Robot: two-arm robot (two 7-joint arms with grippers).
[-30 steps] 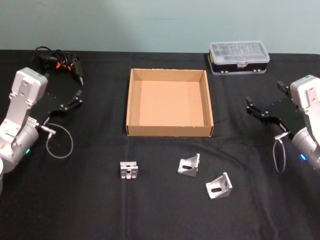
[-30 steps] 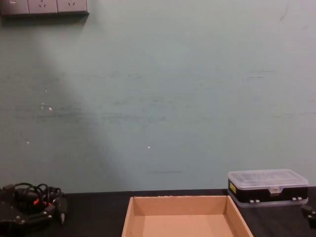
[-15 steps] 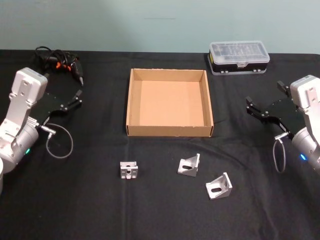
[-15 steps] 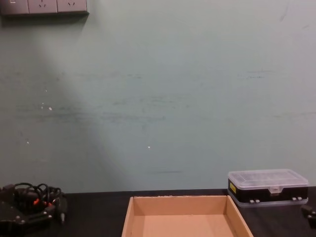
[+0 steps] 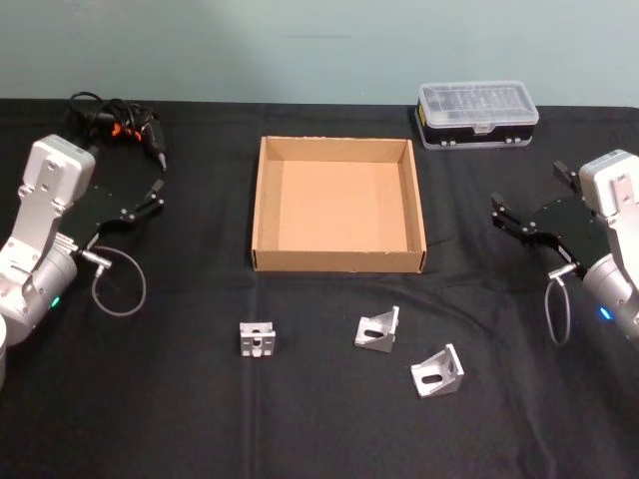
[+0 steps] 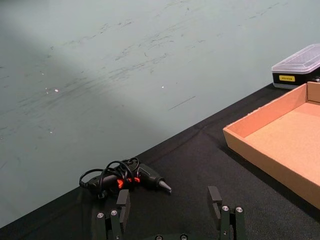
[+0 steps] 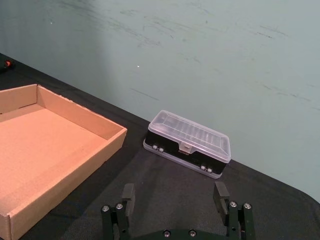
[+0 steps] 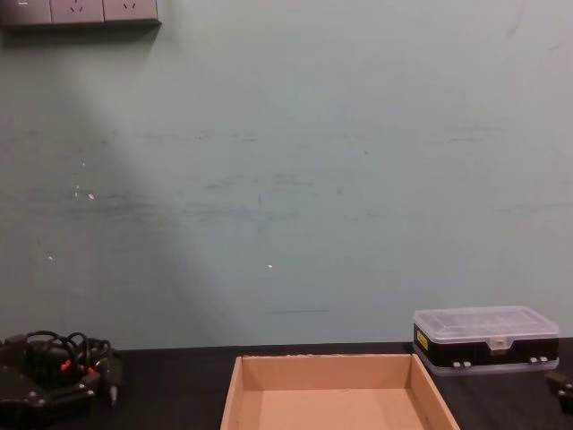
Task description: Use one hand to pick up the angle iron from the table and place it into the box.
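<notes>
Both pincers were found empty. The left pincer [image 6: 168, 192], fingers spread apart, was held out to the left of the wide shallow tan cardboard box [image 5: 337, 261]. The right pincer [image 7: 174, 187], likewise spread, was held out to the box's right. Three small silver metal brackets were seen on the flat black surface [image 5: 150, 399], all on the robot's side of the box's front wall: left angle iron [image 5: 258, 339], middle angle iron [image 5: 376, 330], right angle iron [image 5: 436, 372]. The box was seen empty. All three lay nearer the robot than either pincer, so the reach was judged to run back, inward, then down. The right angle iron lay closest to the right arm, slotted face up, set diagonally to the box wall, so some wrist turn was judged likely. The left angle iron sat nearer the left arm. Open room was seen around all three. The low front wall would need clearing on the carry. The black case with clear plastic lid [image 5: 477, 115] and the black corded tool [image 5: 120, 125] lay far back, well apart from that path.
</notes>
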